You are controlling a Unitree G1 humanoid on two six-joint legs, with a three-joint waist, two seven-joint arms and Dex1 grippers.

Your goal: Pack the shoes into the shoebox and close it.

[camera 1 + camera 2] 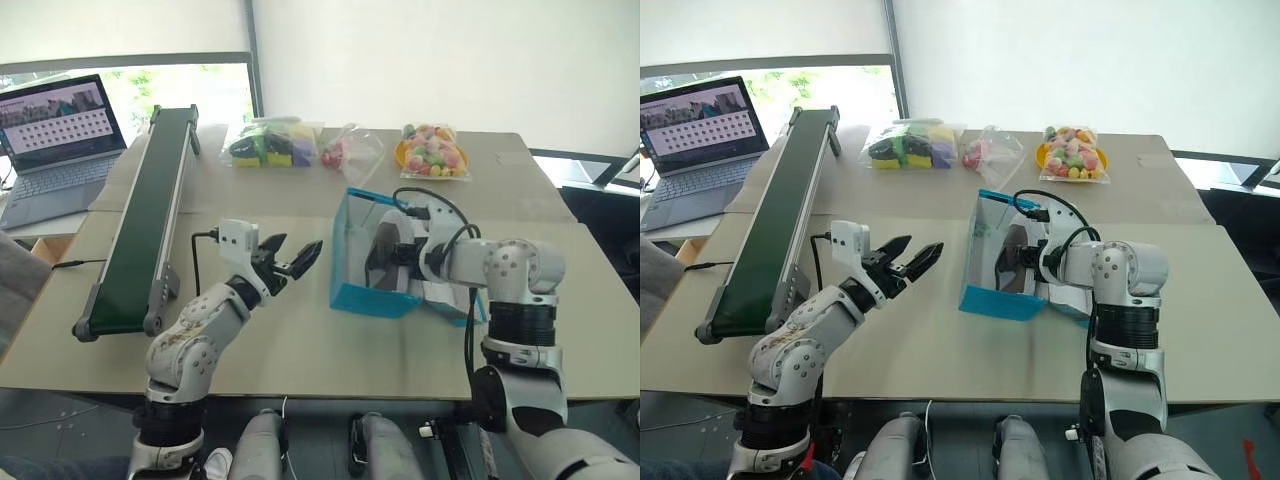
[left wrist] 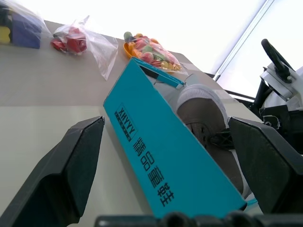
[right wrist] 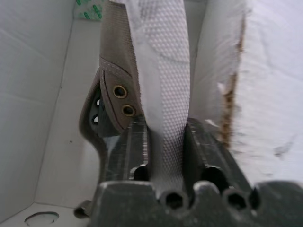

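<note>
L gripper [image 1: 297,262] hangs above the table [image 1: 300,340] w/ fingers spread wide, empty, pointing at the turquoise shoebox [image 1: 372,296] just to its right. Box stands upright. R gripper [image 3: 163,142] is inside it, fingers pinching the sole of a grey-brown shoe [image 3: 156,71]; white box wall on either side.
</note>
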